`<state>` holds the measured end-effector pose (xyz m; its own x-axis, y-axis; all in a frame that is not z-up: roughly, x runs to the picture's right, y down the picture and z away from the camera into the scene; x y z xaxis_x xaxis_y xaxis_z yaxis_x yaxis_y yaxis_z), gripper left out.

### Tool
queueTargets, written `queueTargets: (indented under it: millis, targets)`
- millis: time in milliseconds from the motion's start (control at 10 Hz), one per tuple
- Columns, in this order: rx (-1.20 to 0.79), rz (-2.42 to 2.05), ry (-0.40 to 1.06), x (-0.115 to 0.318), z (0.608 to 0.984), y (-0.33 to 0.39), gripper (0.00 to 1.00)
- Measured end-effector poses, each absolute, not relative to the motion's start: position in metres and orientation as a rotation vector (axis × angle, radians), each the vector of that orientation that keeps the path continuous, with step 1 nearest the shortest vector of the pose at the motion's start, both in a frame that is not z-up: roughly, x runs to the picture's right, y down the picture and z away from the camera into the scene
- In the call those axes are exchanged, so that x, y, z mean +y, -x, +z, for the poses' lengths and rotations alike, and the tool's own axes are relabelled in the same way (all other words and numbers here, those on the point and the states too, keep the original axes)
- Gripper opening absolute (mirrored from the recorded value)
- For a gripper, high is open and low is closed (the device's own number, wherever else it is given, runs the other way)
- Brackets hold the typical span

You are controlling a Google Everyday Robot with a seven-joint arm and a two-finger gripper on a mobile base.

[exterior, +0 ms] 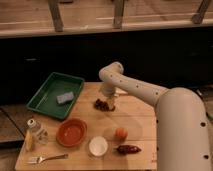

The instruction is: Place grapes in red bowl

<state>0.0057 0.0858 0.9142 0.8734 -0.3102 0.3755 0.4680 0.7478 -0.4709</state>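
The grapes [101, 104], a small dark reddish-brown bumpy cluster, lie on the wooden table [137, 122] near its far middle. My gripper [108, 101] hangs from the white arm [135, 89] directly at the grapes, at their right side and low over the table. The red bowl [71, 132], round and orange-red, stands empty at the front left of the table, well apart from the gripper.
A green tray [46, 99] with a grey sponge [65, 97] sits at the back left. A small white bowl [98, 146], an orange ball [121, 133] and a dark red sausage-like item [128, 149] are at the front. A shaker [35, 127] and fork [46, 158] are at the front left.
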Motion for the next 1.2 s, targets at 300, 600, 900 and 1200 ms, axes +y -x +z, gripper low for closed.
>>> queueTargets:
  millis: [300,600,900,1200]
  targets:
    - [-0.289,-0.412,0.614,0.100,0.932,0.000,0.78]
    - [-0.288,-0.387,0.639,0.109,0.952,-0.003,0.49]
    - [-0.285,-0.391,0.640,0.107,0.950,-0.004,0.17]
    - [-0.279,-0.391,0.644,0.105,0.947,-0.009,0.00]
